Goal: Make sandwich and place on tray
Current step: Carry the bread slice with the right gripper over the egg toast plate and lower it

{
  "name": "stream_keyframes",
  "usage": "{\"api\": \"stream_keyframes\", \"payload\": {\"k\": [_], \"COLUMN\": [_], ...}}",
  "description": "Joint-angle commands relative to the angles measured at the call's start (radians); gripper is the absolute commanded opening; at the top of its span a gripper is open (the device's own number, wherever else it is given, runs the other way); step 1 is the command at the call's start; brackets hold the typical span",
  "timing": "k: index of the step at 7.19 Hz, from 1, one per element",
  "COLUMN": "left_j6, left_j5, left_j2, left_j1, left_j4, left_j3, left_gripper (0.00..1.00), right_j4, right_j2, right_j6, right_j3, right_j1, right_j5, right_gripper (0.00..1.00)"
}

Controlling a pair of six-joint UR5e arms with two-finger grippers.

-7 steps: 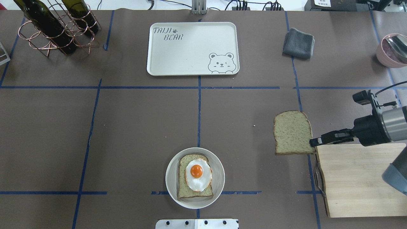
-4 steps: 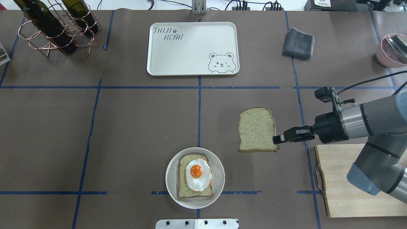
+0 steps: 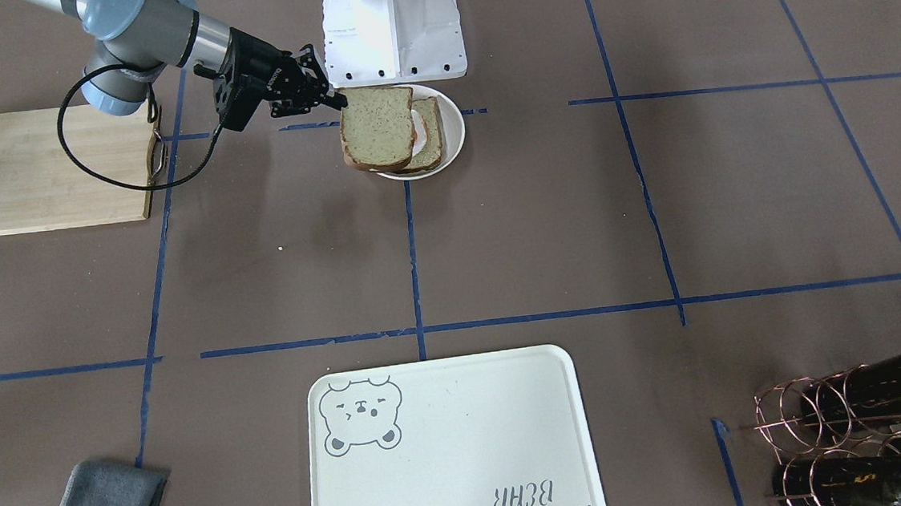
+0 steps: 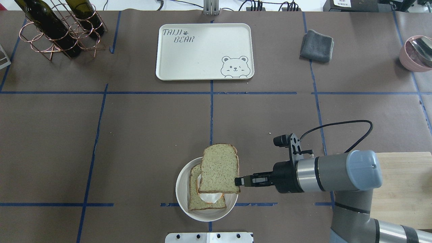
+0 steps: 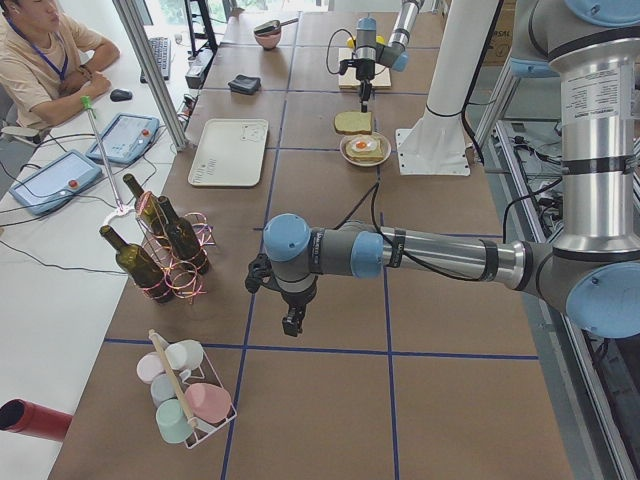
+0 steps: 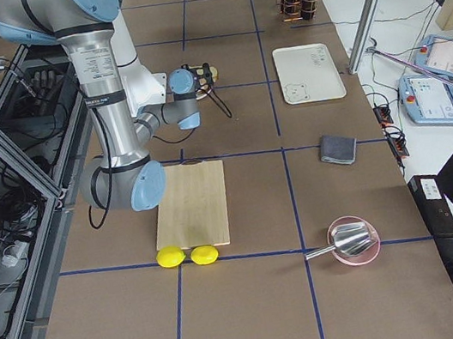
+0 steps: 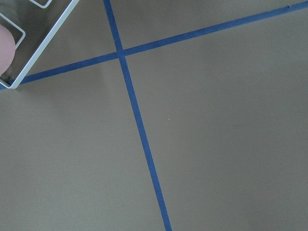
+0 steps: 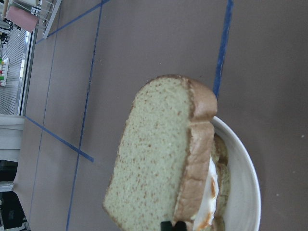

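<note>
The top bread slice (image 4: pixel 218 168) is hanging just above the white plate (image 4: pixel 180 189), pinched at one corner by the right pincer (image 4: pixel 238 181), whose jaws are clamping narrowly on the crust. Under it the lower bread slice (image 4: pixel 194 202) is lying in the plate with the fried egg (image 4: pixel 209 196) on top. The sandwich is not yet closed, and the held slice is sitting offset toward the far rim. The tray (image 4: pixel 202 50) is lying well apart across the bench (image 4: pixel 135 135).

Let go from here, the slice is likely to land skewed or slide off the egg. Gripped by one corner only, it may also droop or twist.

The left pincer (image 5: pixel 292 325) is hanging over bare bench far off, and I cannot tell its opening.

The tray is carrying grey lettering (image 4: pixel 179 36) — "TAIJI BEAR", with a paw print — and a bear face (image 4: pixel 234 66) in the opposite corner
</note>
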Motion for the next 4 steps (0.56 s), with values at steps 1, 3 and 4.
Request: {"api": "stream_keyframes", "payload": {"k": [1,3,4], "left_j6": [0.0,0.0,0.0], "left_j5": [0.0,0.0,0.0], "left_j2": [0.0,-0.002,-0.002], "left_j1": [0.001,0.005,0.005], "left_j4": [0.0,0.0,0.0], "left_j3": [0.0,0.0,0.0], "left_gripper": [1.0,1.0,1.0], "right_j4": [-0.003,-0.003,-0.003], "right_j2": [0.058,0.084,0.084], "right_j6": [-0.003,-0.015,-0.018], "right_j3": [-0.08,-0.111,-0.12], "right_j1": [-0.088,-0.088,-0.088], "right_j5": [-0.1,-0.111,-0.12], "right_gripper": [0.0,0.0,0.0]}}
